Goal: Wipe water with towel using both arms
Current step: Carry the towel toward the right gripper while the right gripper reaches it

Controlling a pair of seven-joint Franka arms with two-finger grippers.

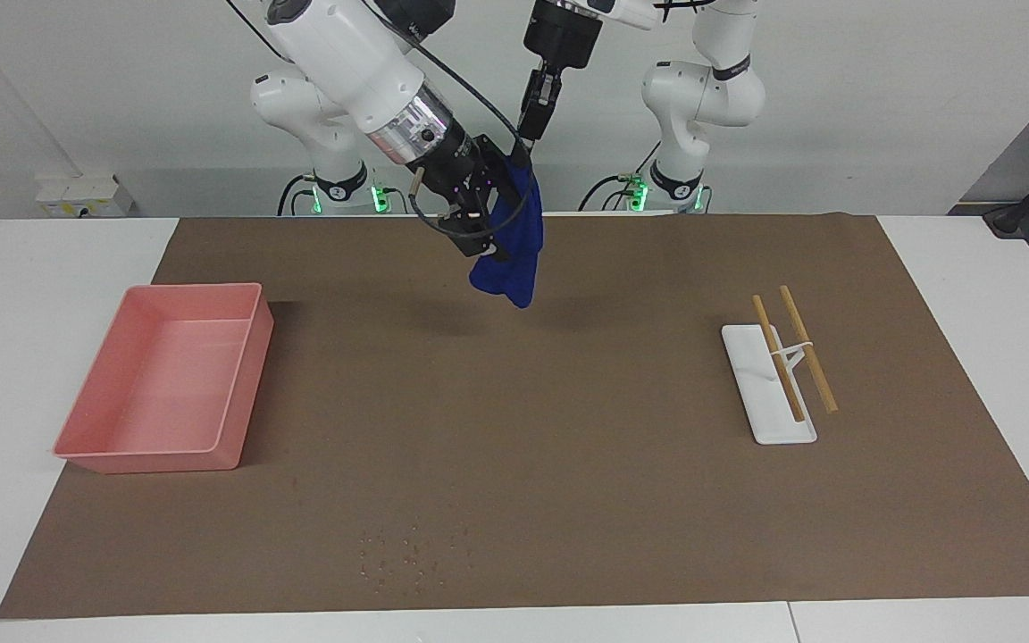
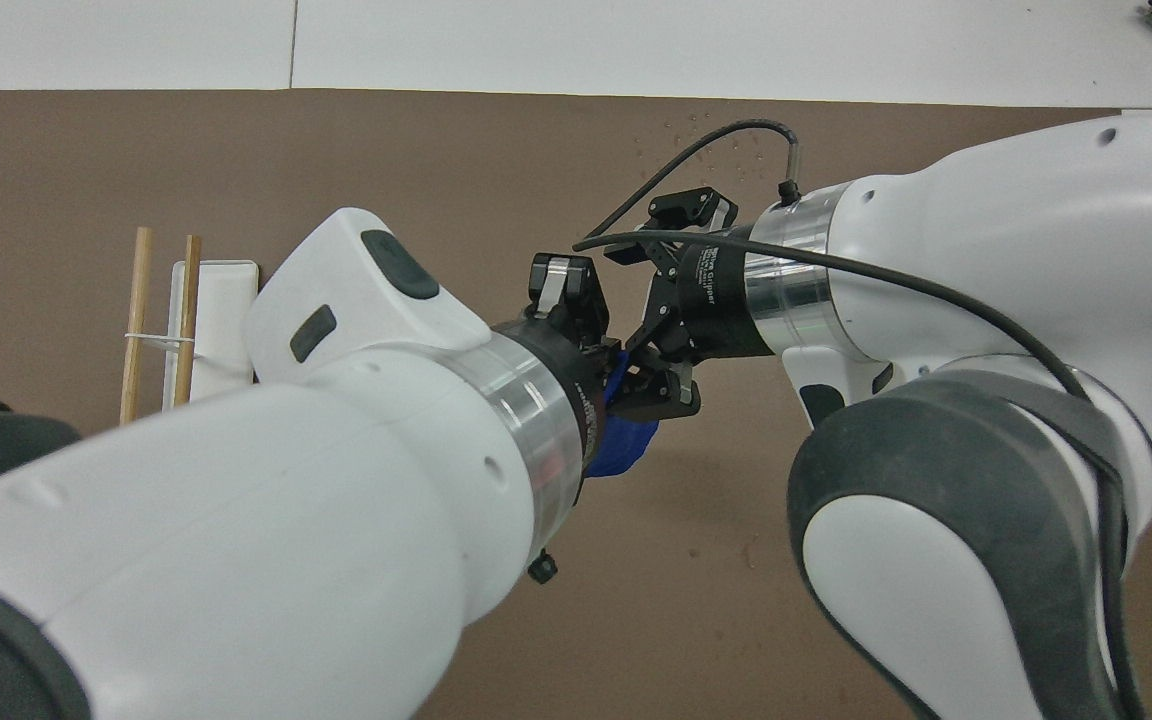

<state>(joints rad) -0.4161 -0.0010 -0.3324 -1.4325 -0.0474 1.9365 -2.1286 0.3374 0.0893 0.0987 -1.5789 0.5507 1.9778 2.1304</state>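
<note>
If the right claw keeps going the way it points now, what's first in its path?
The right claw points down and toward the table's middle, with the towel hanging from the left claw beside it. Past that, likely bare brown mat, well short of the water drops; depth is uncertain.

A pink tray [image 1: 166, 384] sits on the brown mat [image 1: 523, 500] toward the right arm's end. A white tray [image 1: 769, 393] with two wooden sticks [image 1: 805, 348] lies toward the left arm's end.

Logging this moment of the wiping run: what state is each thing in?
Towel: hanging in the air, held at its top.
Left gripper: pinching the towel's top edge.
Right gripper: at the towel, grip unclear.
Water drops: unwiped on the mat.
Pink bin: empty.
</note>
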